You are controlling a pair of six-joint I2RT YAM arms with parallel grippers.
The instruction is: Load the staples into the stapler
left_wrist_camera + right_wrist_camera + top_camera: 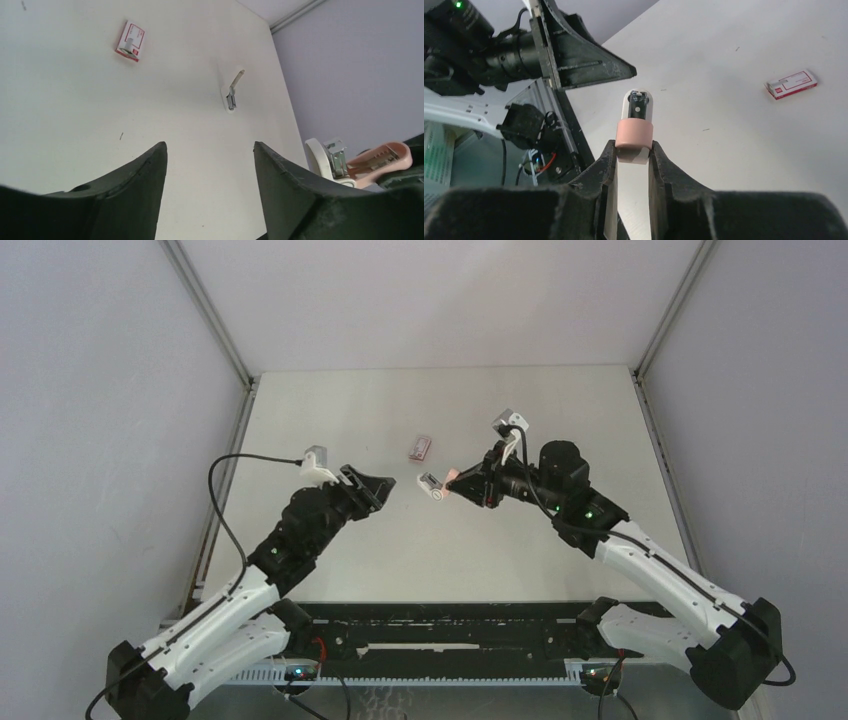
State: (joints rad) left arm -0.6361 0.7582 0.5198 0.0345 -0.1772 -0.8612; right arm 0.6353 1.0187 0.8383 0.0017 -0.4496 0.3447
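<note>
Between the two arms, above the matte white table (330,410), the right gripper (633,150) pinches a small stapler (636,131): smooth pink band around a rounded white body, metal showing at its tip. Opposite, the left gripper (210,147) stands spread wide. Farther back, apart from both, lies the flat red-and-white staples carton (421,447)

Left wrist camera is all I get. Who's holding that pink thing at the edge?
Observer: The right tool holds it, a pink and white stapler pinched by its sides between both fingers.
Operator: Is my tool touching it?
Observer: No. From above, a gap shows between the left tool and the stapler.
Operator: Where's the red box?
Observer: From above, the staples carton lies on the table farther out than both tools, touched by neither.
</note>
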